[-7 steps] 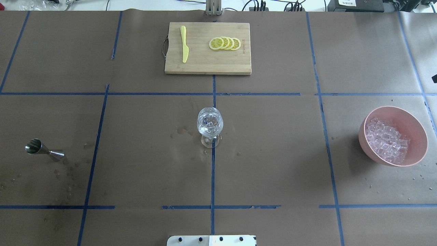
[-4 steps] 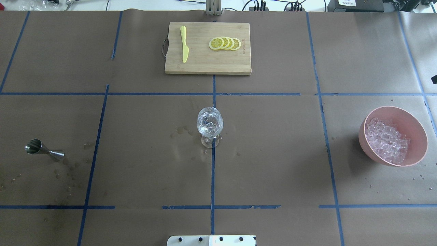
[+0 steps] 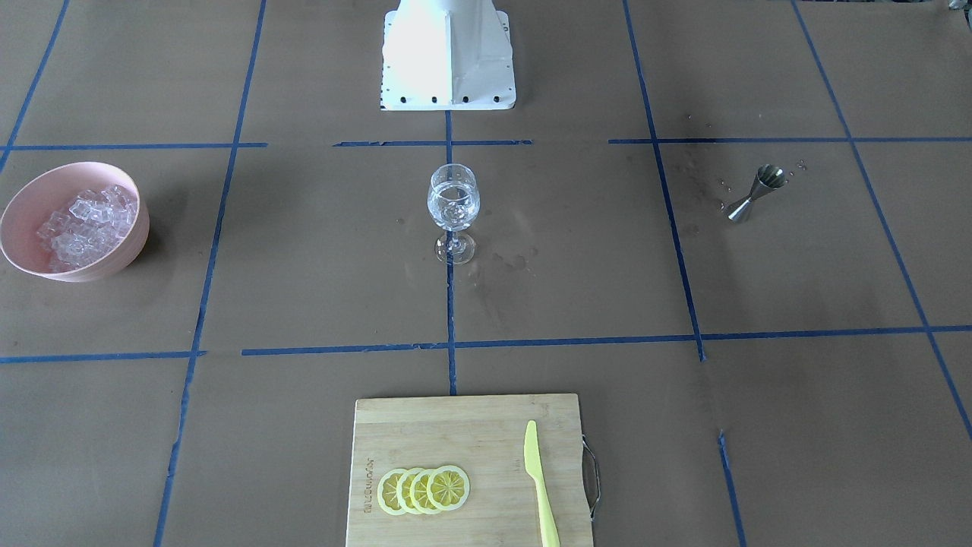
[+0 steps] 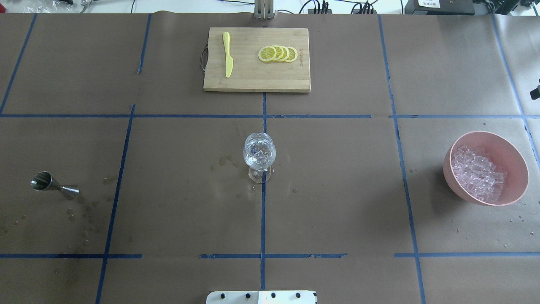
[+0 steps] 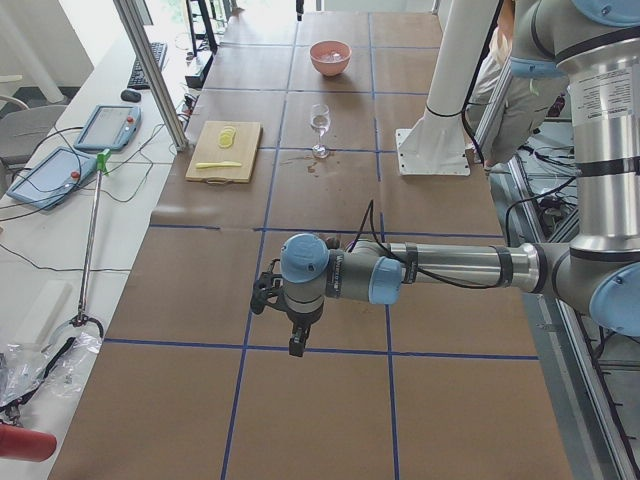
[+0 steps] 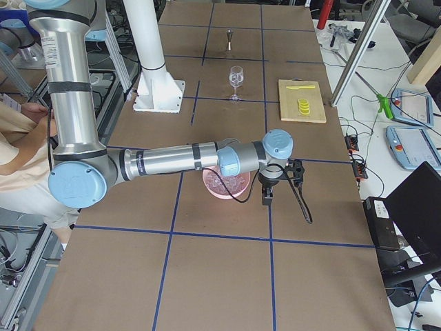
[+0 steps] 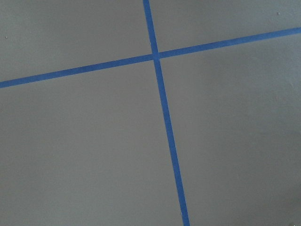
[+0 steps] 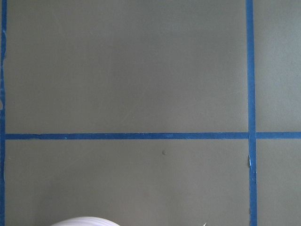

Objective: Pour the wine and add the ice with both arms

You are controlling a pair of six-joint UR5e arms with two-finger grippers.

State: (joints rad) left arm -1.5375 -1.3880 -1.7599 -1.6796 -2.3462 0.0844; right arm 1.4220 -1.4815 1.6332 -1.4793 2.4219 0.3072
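A stemmed glass (image 4: 259, 154) stands at the table's middle, also in the front view (image 3: 453, 209). It holds clear wine with a few ice cubes in it. A pink bowl (image 4: 512, 152) at the right holds many clear ice cubes (image 4: 479, 175). A steel jigger (image 4: 52, 185) stands at the left. My left gripper (image 5: 297, 345) hangs over bare paper far from the glass, and it is open. My right gripper (image 6: 265, 200) hangs just beyond the bowl (image 6: 215, 187), and it is open. The left wrist view shows only paper and tape; the right one also shows a pale curved object at its bottom edge.
A wooden cutting board (image 4: 256, 80) at the far side carries lemon slices (image 4: 277, 53) and a yellow knife (image 4: 228, 54). Blue tape lines cross the brown paper. Wet spots lie near the jigger and the glass. The white base block (image 3: 448, 57) stands on the near side of the glass.
A small black part at the overhead view's right edge has shifted slightly toward the far side. The glass, bowl and jigger have not moved.
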